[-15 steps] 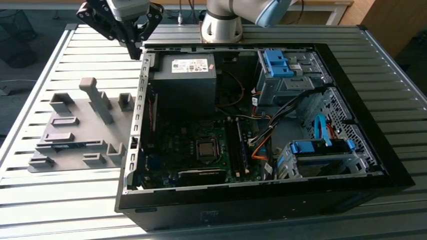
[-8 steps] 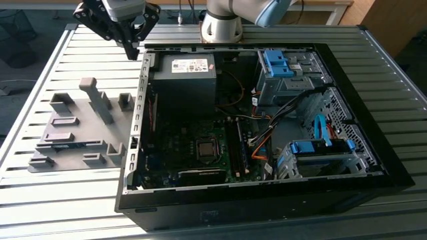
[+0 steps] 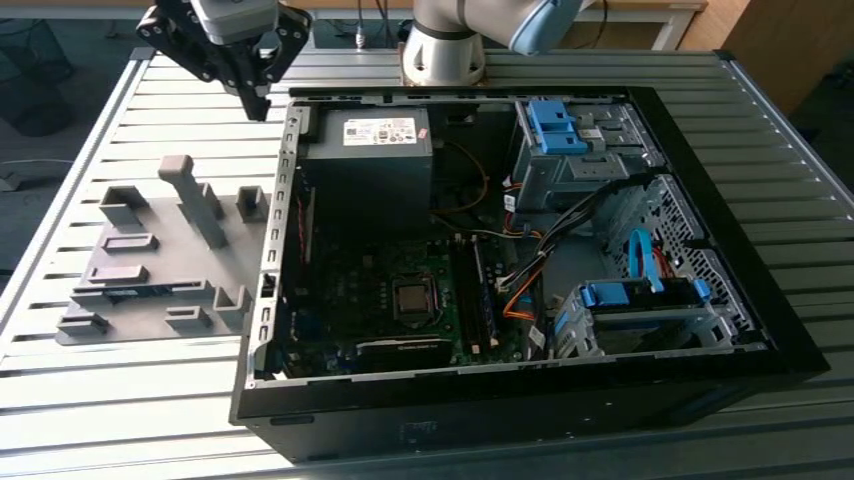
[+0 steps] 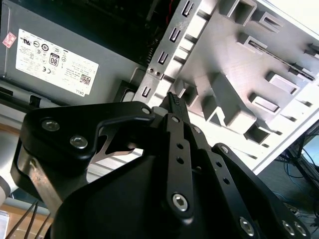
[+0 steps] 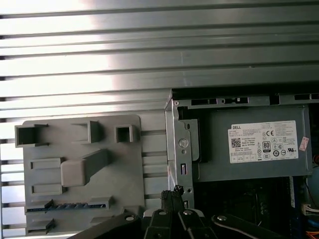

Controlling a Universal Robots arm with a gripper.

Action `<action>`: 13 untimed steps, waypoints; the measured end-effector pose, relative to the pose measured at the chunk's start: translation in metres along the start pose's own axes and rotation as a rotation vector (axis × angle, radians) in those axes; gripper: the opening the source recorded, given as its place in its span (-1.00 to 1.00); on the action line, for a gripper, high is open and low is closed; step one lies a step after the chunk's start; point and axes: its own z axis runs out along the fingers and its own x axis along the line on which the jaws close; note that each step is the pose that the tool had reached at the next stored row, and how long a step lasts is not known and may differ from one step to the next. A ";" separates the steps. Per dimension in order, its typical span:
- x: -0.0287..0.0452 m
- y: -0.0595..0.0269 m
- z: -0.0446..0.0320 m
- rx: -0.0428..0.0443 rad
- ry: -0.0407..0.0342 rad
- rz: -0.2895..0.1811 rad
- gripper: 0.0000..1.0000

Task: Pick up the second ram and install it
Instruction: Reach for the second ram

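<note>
The second ram (image 3: pixel 144 291) lies edge-up in a slot of the grey holder plate (image 3: pixel 160 215), on the table at the exterior view's left of the open computer case (image 3: pixel 534 390). In the first wrist view the ram (image 5: pixel 67 205) is a thin blue strip low on the plate (image 5: pixel 99 189). My gripper (image 3: pixel 254 100) hangs high above the case's far corner, well away from the ram. Its black fingers are shut with nothing between them, as both wrist views show (image 4: pixel 172 98) (image 5: pixel 174 191).
Grey blocks and a tall post (image 3: pixel 194 195) rise from the holder plate. Inside the case are a power supply (image 3: pixel 374 160), a motherboard with a green stick (image 3: pixel 477 300) standing in a slot, cables and blue drive bays (image 3: pixel 554 130). The slatted metal table (image 3: pixel 120 400) surrounds everything.
</note>
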 end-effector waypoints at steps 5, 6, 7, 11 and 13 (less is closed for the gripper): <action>0.0045 -0.0004 0.0003 0.0000 0.0003 0.000 -0.79; 0.0054 -0.0004 0.0004 -0.0001 0.0002 0.000 -0.79; 0.0063 -0.0005 0.0004 0.0000 0.0003 0.000 -0.79; 0.0101 -0.0008 0.0006 0.0000 0.0003 0.000 -0.79; 0.0121 -0.0009 0.0007 0.0000 0.0004 0.000 -0.79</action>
